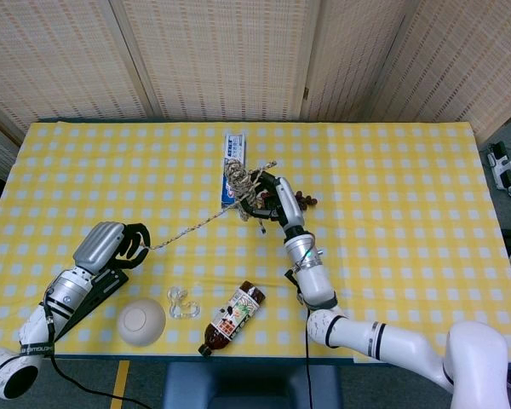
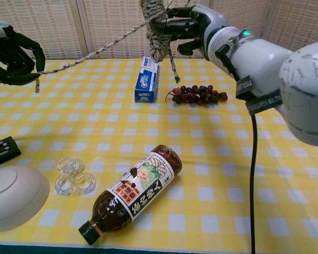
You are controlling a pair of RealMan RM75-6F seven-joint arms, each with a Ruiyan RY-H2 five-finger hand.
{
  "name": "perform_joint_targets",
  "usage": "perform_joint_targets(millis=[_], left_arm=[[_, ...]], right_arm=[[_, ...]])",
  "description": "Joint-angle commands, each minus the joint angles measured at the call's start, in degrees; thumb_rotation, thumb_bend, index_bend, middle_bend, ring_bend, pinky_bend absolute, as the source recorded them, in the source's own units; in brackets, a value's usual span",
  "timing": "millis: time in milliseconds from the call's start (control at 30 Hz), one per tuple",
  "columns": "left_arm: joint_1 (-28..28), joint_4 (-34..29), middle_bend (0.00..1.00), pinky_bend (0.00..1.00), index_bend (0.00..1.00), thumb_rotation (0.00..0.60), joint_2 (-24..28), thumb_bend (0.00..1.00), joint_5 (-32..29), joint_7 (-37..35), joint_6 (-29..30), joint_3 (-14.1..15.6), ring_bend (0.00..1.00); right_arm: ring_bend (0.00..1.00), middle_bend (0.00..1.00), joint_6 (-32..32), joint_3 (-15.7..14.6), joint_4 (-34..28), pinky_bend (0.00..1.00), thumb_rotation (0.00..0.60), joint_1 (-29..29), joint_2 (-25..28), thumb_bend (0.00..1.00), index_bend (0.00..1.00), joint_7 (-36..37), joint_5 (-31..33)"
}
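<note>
Right hand (image 2: 188, 26) grips the raised rope bundle (image 2: 155, 24); left hand (image 2: 10, 53) pinches its taut end.

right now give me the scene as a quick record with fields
left hand: pinches the loose end of the rope
right hand: grips the rope bundle, raised above the table
rope strand: stretched between the hands
under the bundle: toothpaste box, grapes
front of table: bottle on its side, clear hook, bowl
</note>
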Motion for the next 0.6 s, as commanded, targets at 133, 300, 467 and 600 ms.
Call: perform_joint_targets(millis=[133, 300, 467, 600], left_arm=[[-0.61, 6.63, 0.84, 0.76, 0.65, 0.600, -3.72, 0.53, -4.49, 5.18, -2.66, 0.78, 0.78], [-1.76, 11.20, 0.84, 0.76, 0.65, 0.600, -5.98, 0.53, -8.95, 9.28, -4.29, -0.39, 0.78], [-3.35, 12.37, 0.84, 0.76, 0.65, 0.600, -6.40, 0.53, -10.51, 10.88, -5.40, -1.98, 0.78], [-4.92, 11.40, 0.84, 0.76, 0.65, 0.600, -5.85, 0.53, -10.25, 13.24, -5.79, -2.90, 0.78]], right_arm=[[0.97, 0.85, -4.24, -1.59, -4.03, 0.93, 0.600, -3.78, 6.00, 0.44, 0.98, 4.90, -4.93], [0.98, 0.85, -7.05, -3.85, -5.69, 0.93, 0.600, -5.86, 10.23, 0.44, 0.98, 9.09, -10.83], [0.98, 0.85, -10.04, -6.84, -6.43, 0.93, 0.600, -5.96, 13.83, 0.44, 0.98, 11.18, -17.35], [0.98, 0.85, -12.44, -9.04, -7.43, 0.93, 0.600, -4.97, 16.40, 0.44, 0.98, 12.14, -22.30]])
